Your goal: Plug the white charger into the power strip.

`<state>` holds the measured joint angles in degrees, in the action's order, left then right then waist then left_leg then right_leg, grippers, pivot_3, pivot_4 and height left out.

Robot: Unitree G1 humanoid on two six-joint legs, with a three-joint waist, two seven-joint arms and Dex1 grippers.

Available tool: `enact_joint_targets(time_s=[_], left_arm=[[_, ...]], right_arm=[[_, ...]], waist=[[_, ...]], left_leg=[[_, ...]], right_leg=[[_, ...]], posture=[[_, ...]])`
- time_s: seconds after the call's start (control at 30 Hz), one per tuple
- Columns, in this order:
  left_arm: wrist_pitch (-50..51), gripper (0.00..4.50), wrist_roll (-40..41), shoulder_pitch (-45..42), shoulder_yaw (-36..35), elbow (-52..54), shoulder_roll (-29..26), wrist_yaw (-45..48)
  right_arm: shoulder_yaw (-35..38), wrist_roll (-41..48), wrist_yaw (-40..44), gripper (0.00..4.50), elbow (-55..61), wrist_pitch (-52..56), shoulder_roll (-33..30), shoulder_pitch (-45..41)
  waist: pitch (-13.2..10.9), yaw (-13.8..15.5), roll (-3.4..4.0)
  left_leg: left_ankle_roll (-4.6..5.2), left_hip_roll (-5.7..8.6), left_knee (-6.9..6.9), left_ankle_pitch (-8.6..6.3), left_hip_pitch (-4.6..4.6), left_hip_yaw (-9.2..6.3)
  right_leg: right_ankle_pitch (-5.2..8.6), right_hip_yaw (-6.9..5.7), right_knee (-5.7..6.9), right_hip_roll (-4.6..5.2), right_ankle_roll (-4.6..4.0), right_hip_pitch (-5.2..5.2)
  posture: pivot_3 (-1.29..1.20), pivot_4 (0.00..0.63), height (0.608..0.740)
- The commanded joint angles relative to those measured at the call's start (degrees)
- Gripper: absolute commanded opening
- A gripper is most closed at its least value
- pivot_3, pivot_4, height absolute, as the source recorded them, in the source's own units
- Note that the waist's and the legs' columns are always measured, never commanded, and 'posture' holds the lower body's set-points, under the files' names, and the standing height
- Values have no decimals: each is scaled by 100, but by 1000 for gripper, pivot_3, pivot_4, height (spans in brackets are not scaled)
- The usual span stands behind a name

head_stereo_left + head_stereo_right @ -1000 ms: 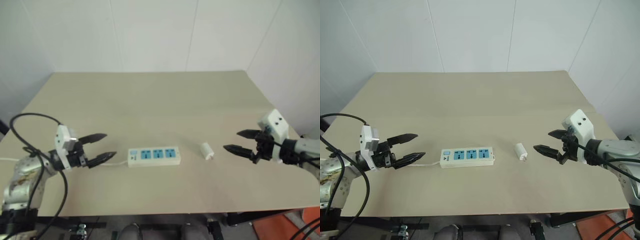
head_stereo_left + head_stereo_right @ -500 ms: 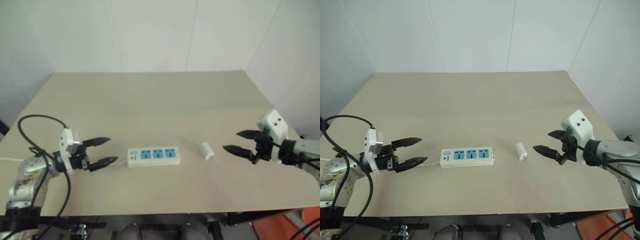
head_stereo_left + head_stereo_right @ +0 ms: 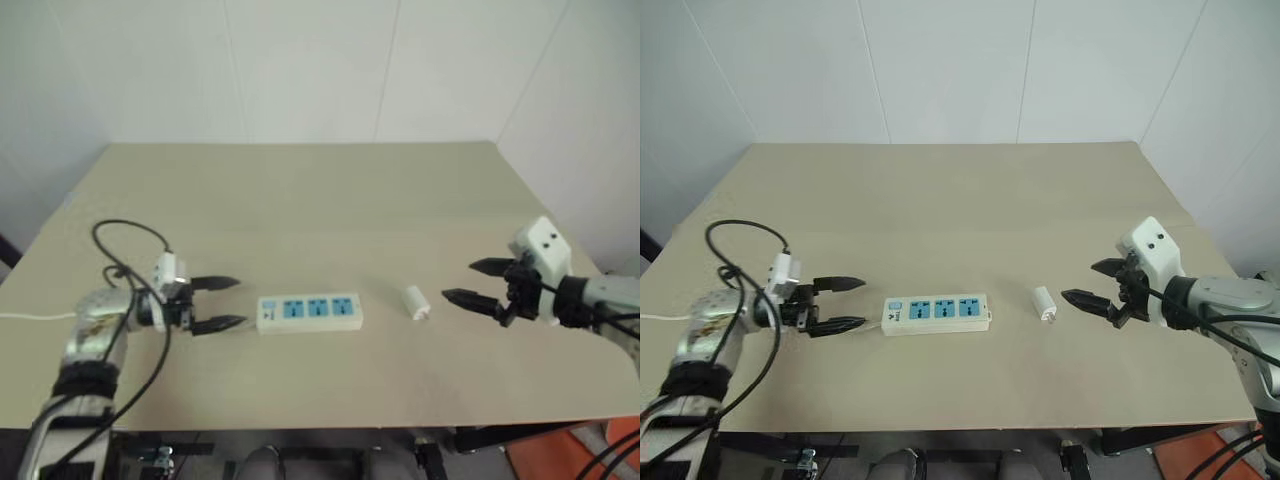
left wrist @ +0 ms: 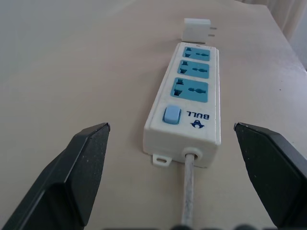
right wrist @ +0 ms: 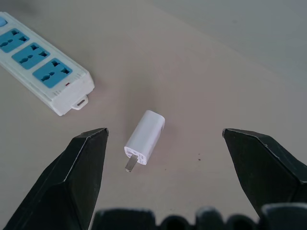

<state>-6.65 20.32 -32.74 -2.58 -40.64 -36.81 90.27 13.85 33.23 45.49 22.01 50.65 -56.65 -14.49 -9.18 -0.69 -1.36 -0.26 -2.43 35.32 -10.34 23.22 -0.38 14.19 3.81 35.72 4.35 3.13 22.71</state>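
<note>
Compared with a second ago: left hand point(image 3: 853, 304) now closer to the switch end of the power strip point(image 3: 936, 313), lower over the counter point(image 3: 960, 200), with its black cable looped higher above the forearm. Right hand point(image 3: 1087, 284) in the same spot as before. Power strip and white charger point(image 3: 1044, 303) unmoved.

Power strip lying flat near the front middle of the counter, long side across the scene, three blue sockets up, switch end and thin white cord point(image 4: 188, 191) toward the left hand. From the left wrist, strip straight ahead between the two fingers, cord running back toward the hand, fingertips short of the strip's end and not touching it.

Charger lying on its side on the counter, just beyond the far end of the strip and apart from it, between strip and right hand. From the right wrist, charger point(image 5: 145, 137) centred between the fingers, prongs pointing toward the hand, clear of both fingertips.

Left hand spread wide, holding nothing. Right hand spread wide too, empty, hovering above the counter near the charger.
</note>
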Motion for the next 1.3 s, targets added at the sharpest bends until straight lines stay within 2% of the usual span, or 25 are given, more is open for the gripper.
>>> enact_joint_targets(time_s=[0.03, 0.17, 0.37, 0.6, 0.7, 0.77, 0.87, 1.0, 1.13, 1.3], left_arm=[[-574, 4500, -69, -436, 354, -689, 67, 219], [-976, 4500, -73, -784, 926, -1287, 193, 223], [-1782, 4500, -557, -1236, 1130, -2275, 507, 223], [-1967, 4500, -806, -1453, 772, -2829, 931, 120], [-1877, 3951, -731, -1444, 560, -2811, 1055, 178], [-1796, 3329, -692, -1373, 553, -2692, 1055, 218], [-1560, 3310, -789, -1286, 482, -2537, 1013, 130], [-841, 3310, -734, -934, 485, -1562, 852, 56], [171, 3310, -531, -186, 395, 207, 702, -463], [1183, 3310, -699, 833, 410, 2374, 396, -1437]], right_arm=[[287, 137, -100, 4478, 332, 136, -20, 61], [527, 204, -228, 4478, 570, 254, -26, 236], [937, 361, -370, 4478, 915, 479, -49, 524], [1198, 456, -519, 4478, 1170, 642, -20, 787], [1233, 482, -588, 4500, 1229, 665, 11, 858], [1226, 477, -617, 4500, 1247, 652, 30, 895], [1191, 487, -664, 4500, 1265, 646, 51, 891], [1061, 474, -722, 4500, 1210, 604, 89, 780], [836, 395, -775, 4500, 1123, 519, 170, 700], [478, 258, -804, 4500, 945, 394, 285, 512]], waist=[[0, -11, 0], [0, -10, -1], [0, -6, -3], [2, 13, -3], [2, 16, -3], [2, 12, -3], [2, 6, -3], [2, -6, -3], [2, -33, -3], [2, -32, -3]], left_leg=[[0, 0, 0, 0, 2, 0], [1, 0, 0, 0, 5, -1], [1, 0, 14, 0, 7, -2], [2, 2, 21, -1, 5, -4], [9, 1, 37, -6, 5, -5], [11, 2, 44, -7, 7, -5], [11, 2, 45, -7, 6, -5], [12, 1, 44, -7, 6, -6], [12, -2, 44, -8, 5, -6], [12, -4, 46, -8, 0, -6]], right_leg=[[0, 0, 0, 0, 0, 3], [-1, 0, 6, -1, 0, 8], [-3, 1, 10, -2, 3, 6], [-3, 0, 12, -1, 5, -2], [-1, -1, 12, -1, 10, -9], [-3, -1, 11, 0, 12, -12], [-3, -1, 11, 0, 13, -13], [-4, -1, 12, 0, 12, -13], [-5, -1, 13, -1, 10, -12], [-5, 0, 14, -1, 10, -15]], posture=[[0, 150, 740], [0, 150, 740], [0, 150, 740], [0, 150, 740], [0, 150, 740], [0, 150, 740], [0, 150, 740], [0, 150, 740], [0, 150, 740], [0, 150, 740]])
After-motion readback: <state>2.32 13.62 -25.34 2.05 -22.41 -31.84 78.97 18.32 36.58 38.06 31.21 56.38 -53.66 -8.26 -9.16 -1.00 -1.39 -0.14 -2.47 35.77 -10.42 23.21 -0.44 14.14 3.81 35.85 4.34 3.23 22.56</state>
